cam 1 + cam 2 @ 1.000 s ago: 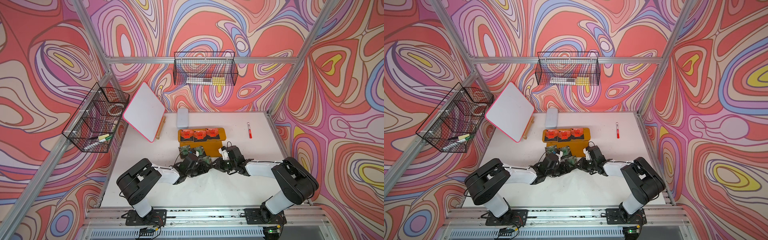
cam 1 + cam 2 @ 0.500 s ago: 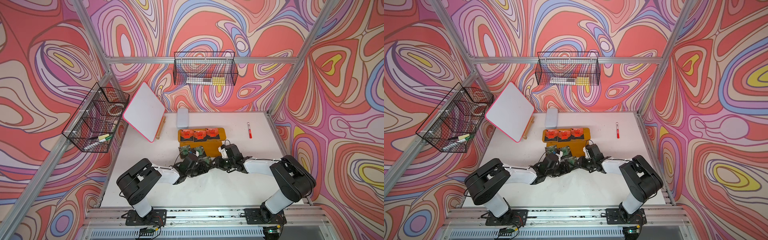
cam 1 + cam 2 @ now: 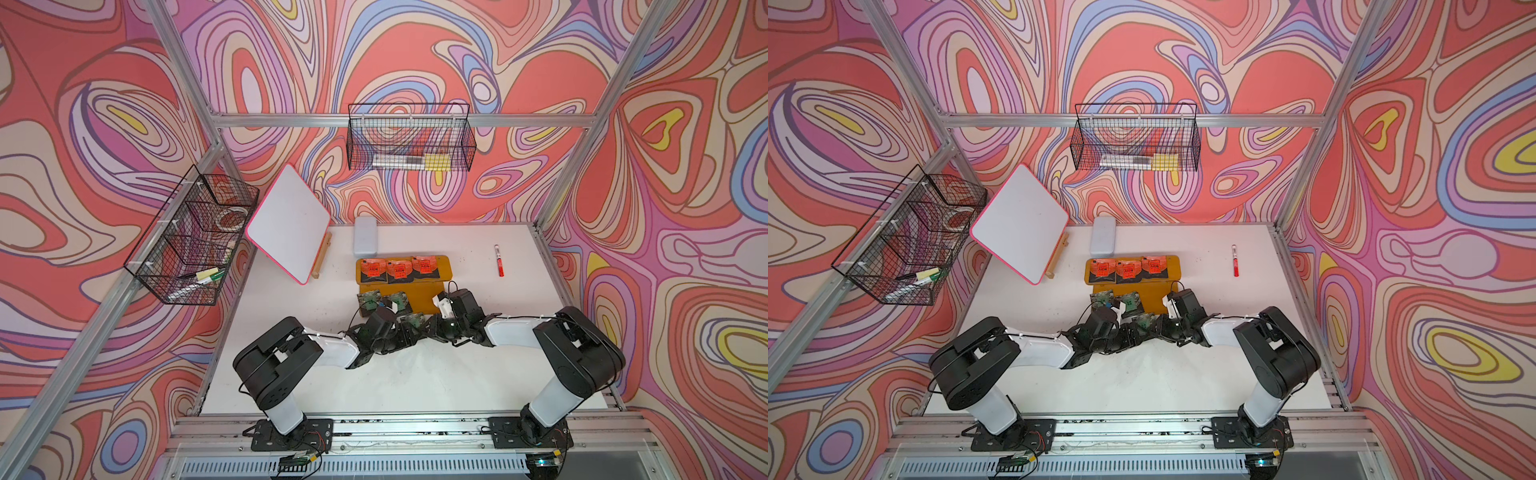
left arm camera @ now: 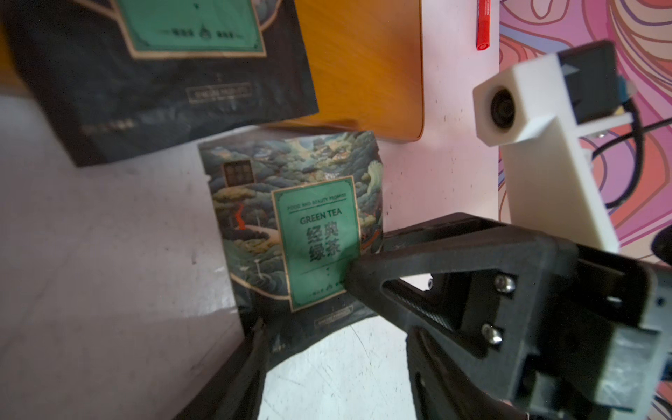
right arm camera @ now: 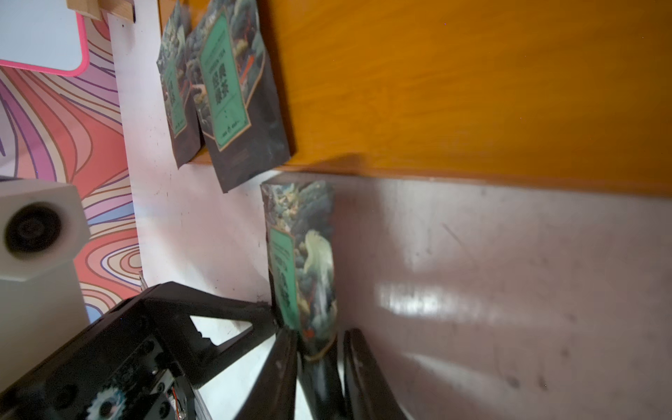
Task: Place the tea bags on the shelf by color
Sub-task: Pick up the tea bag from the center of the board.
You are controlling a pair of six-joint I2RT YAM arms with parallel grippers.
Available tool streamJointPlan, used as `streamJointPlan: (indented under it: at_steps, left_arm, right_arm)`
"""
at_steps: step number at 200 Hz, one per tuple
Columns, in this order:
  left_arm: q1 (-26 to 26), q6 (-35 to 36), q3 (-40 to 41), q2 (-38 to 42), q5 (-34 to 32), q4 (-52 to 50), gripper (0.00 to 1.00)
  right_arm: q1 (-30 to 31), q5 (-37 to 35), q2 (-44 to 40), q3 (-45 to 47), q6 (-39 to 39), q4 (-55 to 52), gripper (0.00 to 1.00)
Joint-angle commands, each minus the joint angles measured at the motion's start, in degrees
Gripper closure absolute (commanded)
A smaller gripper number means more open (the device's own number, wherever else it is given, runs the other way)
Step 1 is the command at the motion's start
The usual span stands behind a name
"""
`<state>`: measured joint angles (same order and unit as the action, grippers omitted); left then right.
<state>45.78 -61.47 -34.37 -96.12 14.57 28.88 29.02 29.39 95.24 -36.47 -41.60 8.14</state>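
The shelf point(image 3: 444, 268) stands in the middle of the table point(image 3: 374, 386). Its upper tier carries three orange-red tea bags point(image 3: 397, 271) in one row, side by side, labels up. On the lower tier lie two green tea bags point(image 3: 369, 300), at the end nearer my left arm. In the right wrist view they overlap a little, and both hang over the front edge toward the table.

The third green tea bag point(image 4: 298, 236) is not on the shelf. It stands on edge just in front of the lower tier, between my two grippers. My right gripper point(image 5: 315, 340) has one finger at each side of it, one of them against the green label. The picture is blurred and I seem to see a thin gap at the other finger, so I cannot tell if these jaws clench the bag. My left gripper point(image 3: 405, 331) touches the low part of the bag with one finger point(image 5: 262, 312). It stands part open and does not grasp the bag.

The back wire basket point(image 3: 409, 129) on the far wall holds a long pale pen-like thing and a yellow block. The side wire basket point(image 3: 178, 266), on the wall by my left arm, has several compartments. A far one holds a pale ring, and the nearest holds a pen-like thing with a green part and a pale yellow piece. Behind the shelf lies a closed white case point(image 3: 365, 242); its inside is hidden.
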Motion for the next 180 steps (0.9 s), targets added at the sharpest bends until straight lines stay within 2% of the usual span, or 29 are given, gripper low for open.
streamJointPlan:
  at_steps: [1,121,180]
  left_arm:
    - [0.3,0.3,1.2,-0.8,-0.8,-1.6,0.36]
    - [0.3,0.4,1.0,-1.0,-0.5,-2.1,0.35]
    - [0.3,0.4,1.0,-1.0,-0.5,-2.1,0.36]
  right_arm:
    - [0.3,-0.5,-1.8,1.2,-0.4,-0.1,0.78]
    - [0.1,-2.2,-6.3,1.9,-0.8,-2.8,0.84]
    - [0.2,-2.4,-6.1,1.9,-0.8,-2.6,0.95]
